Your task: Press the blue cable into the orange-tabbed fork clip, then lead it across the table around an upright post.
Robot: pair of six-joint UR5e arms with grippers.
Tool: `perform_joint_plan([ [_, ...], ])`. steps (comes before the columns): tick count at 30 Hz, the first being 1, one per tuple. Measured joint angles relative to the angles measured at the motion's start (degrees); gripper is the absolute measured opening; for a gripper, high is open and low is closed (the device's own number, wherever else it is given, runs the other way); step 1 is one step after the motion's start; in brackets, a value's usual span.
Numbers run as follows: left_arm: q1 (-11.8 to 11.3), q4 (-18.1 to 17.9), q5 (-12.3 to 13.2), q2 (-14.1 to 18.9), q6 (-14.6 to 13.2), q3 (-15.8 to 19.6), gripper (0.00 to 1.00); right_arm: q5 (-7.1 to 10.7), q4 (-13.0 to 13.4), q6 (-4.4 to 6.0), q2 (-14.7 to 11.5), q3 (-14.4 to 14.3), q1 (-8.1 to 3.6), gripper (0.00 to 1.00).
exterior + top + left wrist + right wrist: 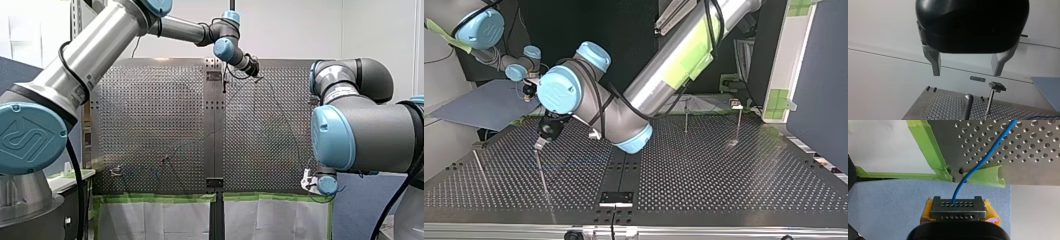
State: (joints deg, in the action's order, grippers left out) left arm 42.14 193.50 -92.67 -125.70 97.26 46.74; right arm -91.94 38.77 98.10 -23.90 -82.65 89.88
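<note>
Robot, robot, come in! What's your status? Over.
Right gripper shut on blue cable, off table's corner. Left gripper open, empty, upright post ahead.

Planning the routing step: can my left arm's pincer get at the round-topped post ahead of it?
Likely yes: my left pincer is open and empty, and the round-topped post stands ahead and below with nothing between them.
</note>
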Motion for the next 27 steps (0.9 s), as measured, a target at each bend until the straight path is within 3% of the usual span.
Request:
perform_joint_plan([
  [7, -0.09, -0.71, -0.08, -0.86, -0.44, -3.47, 1.0, 0.0, 0.0, 0.01, -0.02, 0.0, 0.0, 0.0],
  [13, -0.13, -0.32, -0.06, -0.9, -0.44, -4.33, 1.0, 0.0, 0.0, 0.01, -0.01, 0.0, -0.09, 0.0],
  [20, -0.17, 2.02, -0.08, -0.92, -0.65, -3.76, 1.0, 0.0, 0.0, 0.01, -0.01, -0.01, -0.12, 0.0],
  [27, -0.48, 1.37, -0.67, -0.91, -1.28, -0.93, 1.0, 0.0, 0.0, 0.01, 0.0, -0.02, -0.15, 0.0],
])
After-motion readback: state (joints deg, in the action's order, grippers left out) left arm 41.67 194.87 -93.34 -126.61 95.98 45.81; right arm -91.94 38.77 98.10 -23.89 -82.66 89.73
